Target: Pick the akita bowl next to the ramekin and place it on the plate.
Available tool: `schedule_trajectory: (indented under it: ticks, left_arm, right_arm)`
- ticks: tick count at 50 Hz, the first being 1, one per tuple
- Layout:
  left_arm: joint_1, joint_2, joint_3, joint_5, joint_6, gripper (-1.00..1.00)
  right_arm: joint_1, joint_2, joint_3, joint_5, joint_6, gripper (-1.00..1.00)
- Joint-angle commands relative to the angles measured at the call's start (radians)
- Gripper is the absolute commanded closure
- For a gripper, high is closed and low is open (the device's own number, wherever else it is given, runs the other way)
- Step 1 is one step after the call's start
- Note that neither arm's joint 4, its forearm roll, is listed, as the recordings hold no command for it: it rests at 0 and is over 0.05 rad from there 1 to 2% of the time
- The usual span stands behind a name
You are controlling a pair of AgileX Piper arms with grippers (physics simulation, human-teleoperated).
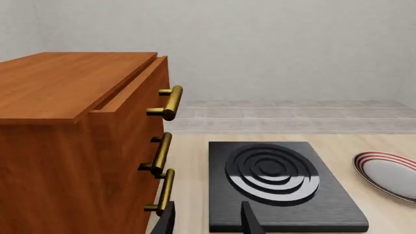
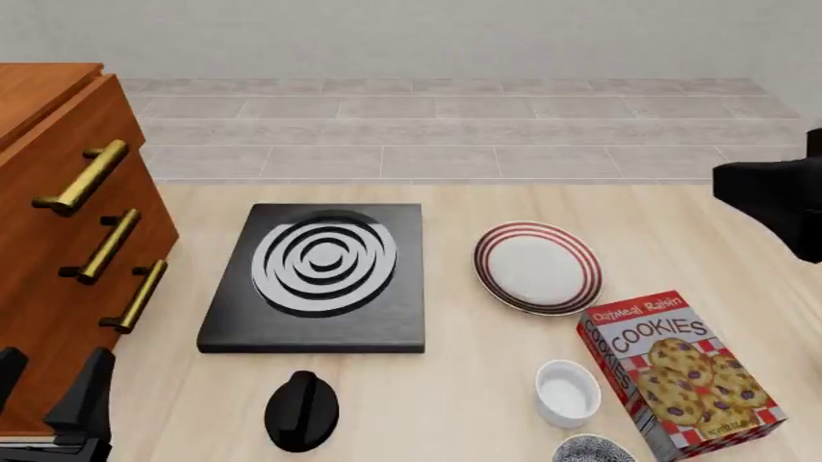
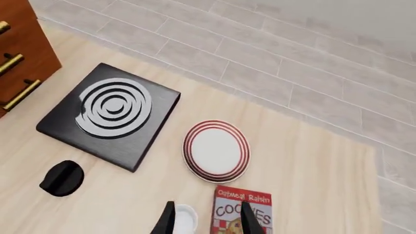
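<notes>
— Where's the speckled bowl [image 2: 594, 450]?
— On the surface [image 2: 449, 404] at the near edge, half out of view, just beside the ramekin [image 2: 567, 391] and the cookie box [image 2: 677, 372].
— And the plate [image 2: 537, 267]?
— Bare, farther back, right of the black stove [image 2: 319, 279] (a black knob [image 2: 302, 410] lies in front of it).
— The claws?
— Right claw [image 3: 206, 218] open, high above the ramekin. Left claw [image 1: 209, 220] open too, low by the wooden drawers [image 2: 64, 250], gripping nothing.

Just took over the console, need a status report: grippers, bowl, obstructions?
Both grippers, left and right, open, empty. Akita bowl beside ramekin, untouched. Plate bare; cookie box close alongside.
</notes>
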Motion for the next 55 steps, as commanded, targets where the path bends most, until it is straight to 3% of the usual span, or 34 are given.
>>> schedule_trajectory:
  ticks: [1,9,10,12,18,43,55]
  left_arm:
    - [0.0,0.0,0.0,0.0,0.0,-1.0]
    - [0.0,0.0,0.0,0.0,0.0,-1.0]
    - [0.0,0.0,0.0,0.0,0.0,-1.0]
    - [0.0,0.0,0.0,0.0,0.0,-1.0]
    - [0.0,0.0,0.0,0.0,0.0,-1.0]
    - [0.0,0.0,0.0,0.0,0.0,-1.0]
    - [0.0,0.0,0.0,0.0,0.0,-1.0]
  right_arm:
    - [0.01,-0.015,0.092,-0.006,0.05,-1.0]
    - [0.026,-0.033,0.168,-0.028,0.084,-1.0]
    - [0.013,-0.038,0.192,-0.036,0.038,-1.0]
    - [0.03,-0.045,0.215,-0.049,0.073,-1.0]
    - [0.019,-0.066,0.281,-0.069,0.072,-1.0]
    - [0.048,-0.156,0.56,-0.135,0.169,-1.0]
    - [0.057,-0.179,0.625,-0.16,0.19,-1.0]
